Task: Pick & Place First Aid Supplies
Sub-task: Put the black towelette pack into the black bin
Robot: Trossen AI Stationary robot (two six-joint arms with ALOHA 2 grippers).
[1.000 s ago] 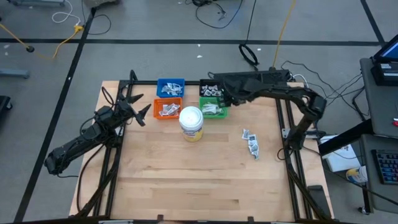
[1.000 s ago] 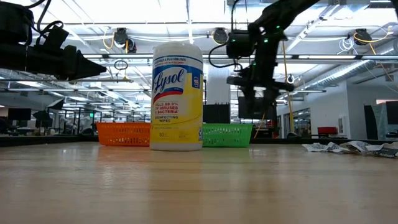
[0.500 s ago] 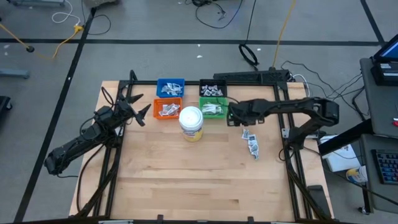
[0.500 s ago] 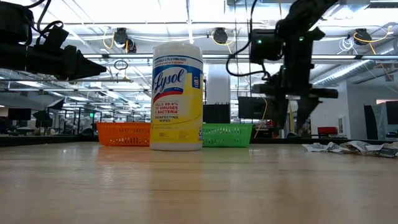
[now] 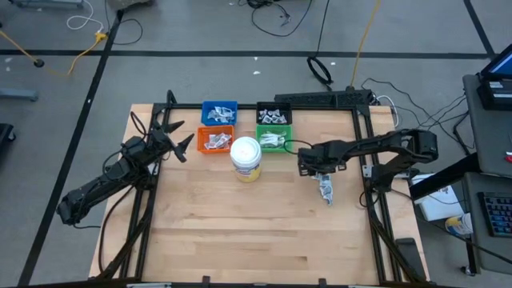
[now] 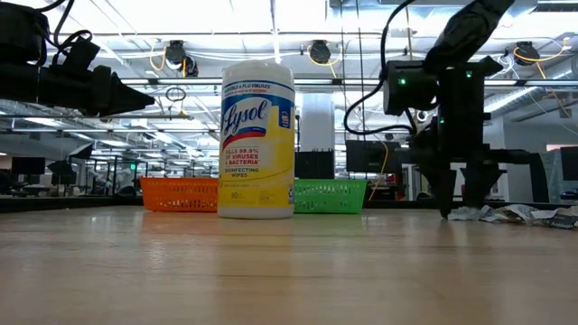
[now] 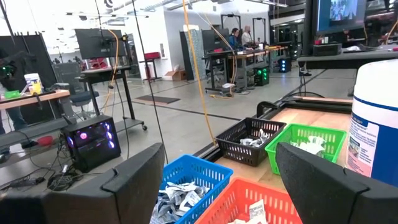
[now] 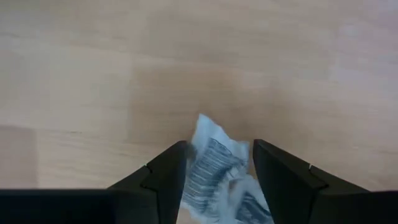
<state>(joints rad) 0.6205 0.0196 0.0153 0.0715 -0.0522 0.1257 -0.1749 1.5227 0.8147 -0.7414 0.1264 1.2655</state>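
Two things decide my next move: where the loose packets [image 5: 324, 186] lie and how my right gripper [image 5: 319, 169] straddles them. They sit on the bare wood at the right of the table, strung in a short line running near to far. My right gripper is down over the far end of that line, fingertips at the table. Through the right wrist camera its jaws stand apart with a crumpled packet [image 8: 214, 163] between them, not yet pinched; dark barcode-like stripes show on the wrapper, but I can read no words. I judge a straight close would catch it.

Farther left stands the wipes jar [image 6: 257, 138], labelled "Lysol" and "disinfecting wipes". Beyond it the orange bin [image 5: 214, 140], green bin [image 5: 274, 141], blue bin [image 5: 219, 113] and black bin [image 5: 273, 115] already hold packets.

My left gripper [image 5: 183, 145] waits at the table's left edge, jaws wide apart, much farther from the loose packets.
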